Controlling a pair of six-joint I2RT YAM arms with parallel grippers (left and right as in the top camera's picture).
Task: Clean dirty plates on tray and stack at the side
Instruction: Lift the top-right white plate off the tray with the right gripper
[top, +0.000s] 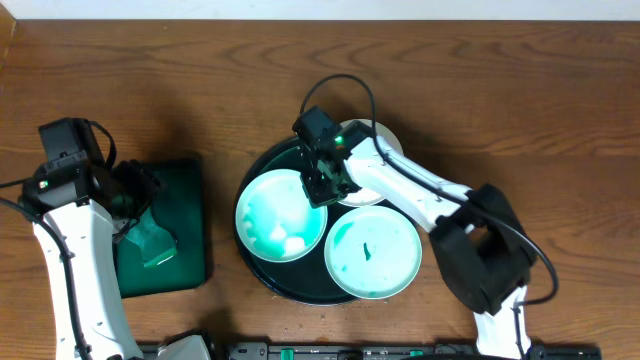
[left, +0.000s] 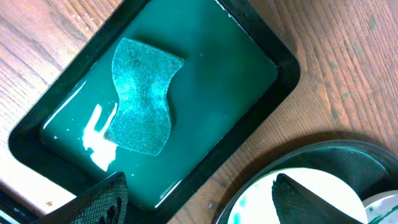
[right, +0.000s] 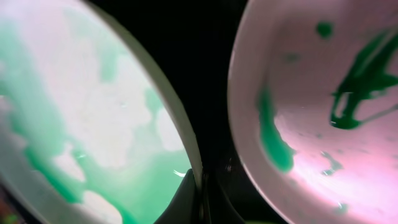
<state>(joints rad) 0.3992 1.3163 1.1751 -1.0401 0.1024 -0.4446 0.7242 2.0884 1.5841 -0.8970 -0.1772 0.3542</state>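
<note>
The round dark tray (top: 262, 270) holds three white plates smeared with teal-green. My right gripper (top: 322, 186) is shut on the right rim of the left plate (top: 275, 218); in the right wrist view its fingers (right: 184, 194) pinch that plate's (right: 93, 106) edge. A second plate (top: 372, 255) lies at the tray's front right. The third plate (top: 378, 150), at the back, is partly hidden by my right arm. My left gripper (top: 138, 196) stands open over the small rectangular tray, with nothing between its fingers (left: 106, 200).
A rectangular green tray (left: 273, 68) of teal liquid with a sponge (left: 142, 96) lies left of the round tray (left: 354, 155), with a strip of bare wood between them. Wooden tabletop surrounds both. Another smeared plate (right: 323, 93) lies close beside the gripped rim.
</note>
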